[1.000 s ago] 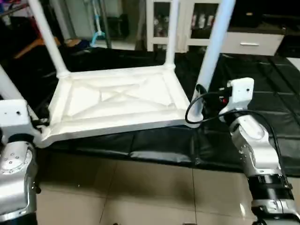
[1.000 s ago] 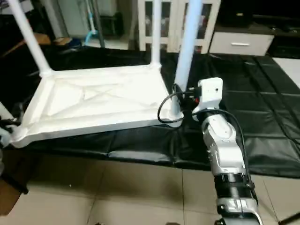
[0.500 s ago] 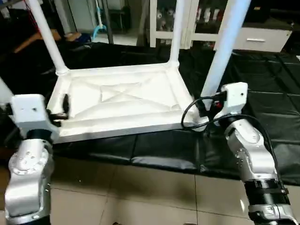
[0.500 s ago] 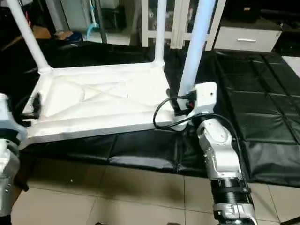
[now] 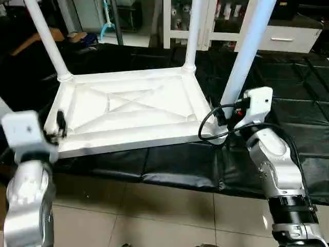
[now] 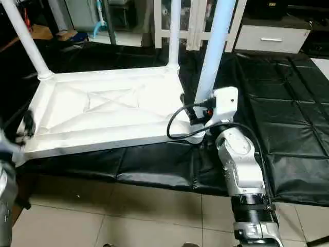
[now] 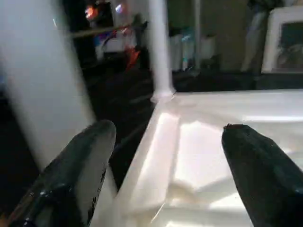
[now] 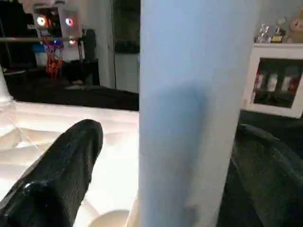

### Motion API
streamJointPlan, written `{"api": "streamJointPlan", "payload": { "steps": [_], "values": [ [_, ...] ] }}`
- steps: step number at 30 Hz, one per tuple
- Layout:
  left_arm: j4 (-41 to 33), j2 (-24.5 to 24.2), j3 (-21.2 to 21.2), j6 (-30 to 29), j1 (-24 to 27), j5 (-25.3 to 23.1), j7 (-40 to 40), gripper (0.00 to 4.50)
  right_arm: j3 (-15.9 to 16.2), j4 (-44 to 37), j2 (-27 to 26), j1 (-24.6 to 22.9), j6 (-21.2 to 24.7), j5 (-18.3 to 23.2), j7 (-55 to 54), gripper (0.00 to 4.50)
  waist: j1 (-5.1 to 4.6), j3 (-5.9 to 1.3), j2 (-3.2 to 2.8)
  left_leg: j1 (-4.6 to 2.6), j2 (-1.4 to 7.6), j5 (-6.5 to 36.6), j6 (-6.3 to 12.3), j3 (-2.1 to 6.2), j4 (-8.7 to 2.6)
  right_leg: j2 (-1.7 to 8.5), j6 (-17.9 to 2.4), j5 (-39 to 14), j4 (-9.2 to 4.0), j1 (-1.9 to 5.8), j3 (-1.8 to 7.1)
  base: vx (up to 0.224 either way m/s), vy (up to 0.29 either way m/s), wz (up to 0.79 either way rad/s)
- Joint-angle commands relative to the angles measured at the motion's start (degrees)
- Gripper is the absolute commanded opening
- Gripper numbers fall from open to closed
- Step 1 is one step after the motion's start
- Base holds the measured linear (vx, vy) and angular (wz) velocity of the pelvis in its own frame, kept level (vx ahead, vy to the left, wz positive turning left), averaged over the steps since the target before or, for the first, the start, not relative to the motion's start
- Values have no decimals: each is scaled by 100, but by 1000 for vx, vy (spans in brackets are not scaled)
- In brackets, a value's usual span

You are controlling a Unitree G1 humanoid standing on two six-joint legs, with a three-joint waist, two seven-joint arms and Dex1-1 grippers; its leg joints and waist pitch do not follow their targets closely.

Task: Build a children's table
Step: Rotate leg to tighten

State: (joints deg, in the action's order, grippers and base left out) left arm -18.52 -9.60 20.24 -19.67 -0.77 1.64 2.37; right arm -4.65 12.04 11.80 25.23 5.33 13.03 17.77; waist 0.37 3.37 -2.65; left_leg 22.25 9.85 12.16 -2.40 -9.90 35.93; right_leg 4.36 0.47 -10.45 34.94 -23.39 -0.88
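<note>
We list one white plastic square table top (image 5: 128, 110), upside down on the black padded floor mat (image 5: 288, 118), X-ribbed underside facing up; its near edge sits close to the mat's near border, beyond which lies beige tiled floor (image 5: 154, 216). Long tapered white plastic legs stand upright in its corner sockets: far-left leg (image 5: 46, 38), far-right leg (image 5: 191, 33), near-right leg (image 5: 247, 54); in the left wrist view another white leg (image 7: 42, 90) rises at the near-left corner.

Left pincer (image 5: 57, 126): at the top's near-left corner, black fingers (image 7: 75, 175) spread wide; one finger is outside the rim beside that leg, the other over the ribbed surface; we see nothing held.

Right pincer (image 8: 156, 156): at the near-right corner, fingers (image 8: 61, 165) spread wide on either side of the near-right leg's base; whether they touch it we cannot tell.

Background, far side: white glass-door cabinet (image 5: 216, 20); white drawer unit (image 5: 288, 38).
</note>
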Motion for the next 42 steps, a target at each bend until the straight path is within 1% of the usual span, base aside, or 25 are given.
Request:
{"api": "streamJointPlan", "payload": {
  "steps": [1, 3, 5, 7, 8, 9, 10, 12, 13, 15, 16, 17, 19, 20, 21, 23, 24, 25, 27, 31, 32, 34, 38, 39, 42],
  "values": [
    [-107, 18, 108, -181, 8, -180, 256, 402, -233, 222, -43, 245, -119, -15, -310, 450, 0, -348, 0, -155, 239, 1664, 41, 75, -534, 202, -1029, -1400, -453, 143, 113, 0, 0, 0],
    [-78, 1, 180, -214, 23, -234, 349, 402, -285, 334, -44, 323, -130, -83, -469, 450, -4, -354, 0, -146, 226, 1660, 2, 80, -535, 194, -991, -1386, -445, 145, 109, 0, 0, 0],
    [2, -37, 312, -243, 20, -239, 426, 402, -334, 444, -53, 389, -153, -118, -570, 450, -8, -356, 9, -118, 207, 1623, -24, 85, -534, 192, -904, -1376, -443, 158, 102, 0, 0, 0],
    [70, -109, 396, -213, -13, -164, 365, 414, -351, 492, -71, 413, -146, -75, -538, 421, -8, -367, 9, -106, 196, 1610, -13, 90, -530, 194, -846, -1366, -448, 156, 102, 0, 0, 0],
    [117, -171, 525, -218, -77, -22, 300, 414, -352, 562, -81, 452, -142, -52, -506, 421, -8, -382, 20, -93, 192, 1530, 0, 93, -524, 196, -859, -1268, -428, 170, 101, 0, 0, 0],
    [128, -253, 578, -215, -97, 41, 241, 414, -375, 639, -105, 501, -106, 12, -472, 404, -8, -382, 20, -93, 192, 1530, 0, 93, -524, 196, -859, -1268, -428, 170, 101, 0, 0, 0],
    [115, -297, 603, -226, -94, 87, 198, 414, -390, 702, -118, 540, -75, 52, -463, 395, 0, -387, -38, -98, 188, 1445, 27, 98, -522, 192, -910, -1131, -408, 161, 97, 0, 0, 0],
    [56, -298, 587, -254, -65, 98, 199, 414, -408, 831, -114, 607, -37, 63, -492, 376, -3, -396, -12, -103, 198, 1376, 44, 92, -515, 182, -977, -959, -400, 163, 89, 0, 0, 0],
    [33, -283, 575, -265, -55, 94, 210, 414, -425, 878, -124, 631, -1, 86, -508, 368, 5, -408, -16, -102, 202, 1249, 86, 86, -504, 188, -1057, -766, -378, 178, 90, 0, 0, 0],
    [15, -268, 568, -281, -56, 83, 221, 414, -442, 929, -136, 658, 14, 102, -528, 351, 11, -411, -15, -97, 202, 1153, 118, 79, -496, 188, -1097, -648, -369, 185, 89, 0, 0, 0],
    [5, -251, 537, -293, -69, 74, 224, 414, -464, 988, -151, 693, 40, 119, -552, 351, 21, -417, 0, -89, 202, 1050, 164, 75, -488, 195, -1132, -535, -357, 198, 92, 0, 0, 0],
    [5, -250, 535, -294, -69, 74, 224, 414, -465, 991, -152, 695, 43, 120, -553, 340, 20, -415, 8, -83, 201, 1018, 186, 73, -487, 196, -1142, -515, -356, 204, 91, 0, 0, 0],
    [3, -260, 492, -253, -88, 110, 158, 414, -491, 1036, -177, 731, 95, 146, -590, 319, 26, -414, 2, -93, 207, 1000, 219, 72, -487, 200, -1163, -537, -356, 204, 89, 0, 0, 0],
    [2, -275, 480, -239, -90, 148, 135, 414, -501, 1055, -185, 745, 105, 161, -586, 312, 27, -408, 1, -96, 207, 1068, 213, 71, -494, 199, -1163, -647, -365, 199, 88, 0, 0, 0],
    [3, -294, 467, -230, -88, 178, 109, 414, -495, 1075, -179, 762, 88, 145, -582, 305, 26, -404, 13, -102, 209, 1131, 192, 68, -496, 199, -1152, -746, -375, 192, 90, 0, 0, 0],
    [11, -332, 459, -222, -74, 215, 89, 414, -495, 1130, -169, 807, 55, 143, -570, 296, 33, -398, 4, -109, 211, 1225, 143, 69, -505, 197, -1121, -870, -384, 183, 93, 0, 0, 0],
    [27, -357, 485, -221, -67, 231, 76, 414, -504, 1159, -156, 838, 44, 145, -565, 282, 30, -394, 19, -113, 212, 1305, 105, 70, -511, 198, -1098, -960, -388, 178, 93, 0, 0, 0],
    [27, -357, 485, -221, -67, 231, 76, 414, -504, 1159, -156, 838, 44, 145, -565, 272, 30, -392, 14, -113, 209, 1348, 85, 72, -515, 196, -1089, -1010, -389, 176, 92, 0, 0, 0],
    [51, -387, 539, -230, -56, 242, 74, 414, -543, 1241, -118, 897, 27, 135, -585, 262, 21, -386, 36, -120, 209, 1470, 35, 71, -521, 195, -1022, -1164, -411, 161, 94, 0, 0, 0],
    [65, -413, 548, -235, -51, 233, 57, 414, -618, 1441, -46, 1007, -50, 29, -754, 225, 26, -393, 32, -112, 202, 1395, 21, 72, -516, 194, -994, -1118, -403, 163, 95, 0, 0, 0],
    [67, -424, 537, -233, -48, 240, 26, 414, -642, 1488, -29, 1034, -77, -13, -839, 225, 36, -400, 29, -117, 203, 1323, 25, 67, -508, 195, -996, -1043, -398, 160, 98, 0, 0, 0],
    [47, -443, 490, -231, -38, 266, 0, 414, -691, 1567, 2, 1070, -130, -88, -1017, 191, 57, -413, 32, -118, 198, 1181, 39, 59, -497, 189, -1015, -877, -380, 165, 95, 0, 0, 0],
    [19, -449, 361, -207, -68, 286, -58, 414, -750, 1666, 60, 1091, -273, -255, -1340, 178, 105, -425, 29, -124, 195, 1030, 77, 43, -476, 186, -1031, -691, -361, 169, 95, 0, 0, 0],
    [8, -450, 305, -201, -77, 286, -95, 414, -760, 1686, 82, 1089, -319, -318, -1454, 173, 112, -424, 41, -117, 194, 978, 100, 43, -476, 182, -1031, -635, -354, 176, 95, 0, 0, 0],
    [-16, -435, 197, -174, -104, 287, -168, 414, -805, 1678, 112, 1061, -415, -447, -1739, 170, 136, -425, 30, -130, 196, 968, 91, 40, -474, 177, -1013, -652, -354, 168, 92, 0, 0, 0]
  ]
}}
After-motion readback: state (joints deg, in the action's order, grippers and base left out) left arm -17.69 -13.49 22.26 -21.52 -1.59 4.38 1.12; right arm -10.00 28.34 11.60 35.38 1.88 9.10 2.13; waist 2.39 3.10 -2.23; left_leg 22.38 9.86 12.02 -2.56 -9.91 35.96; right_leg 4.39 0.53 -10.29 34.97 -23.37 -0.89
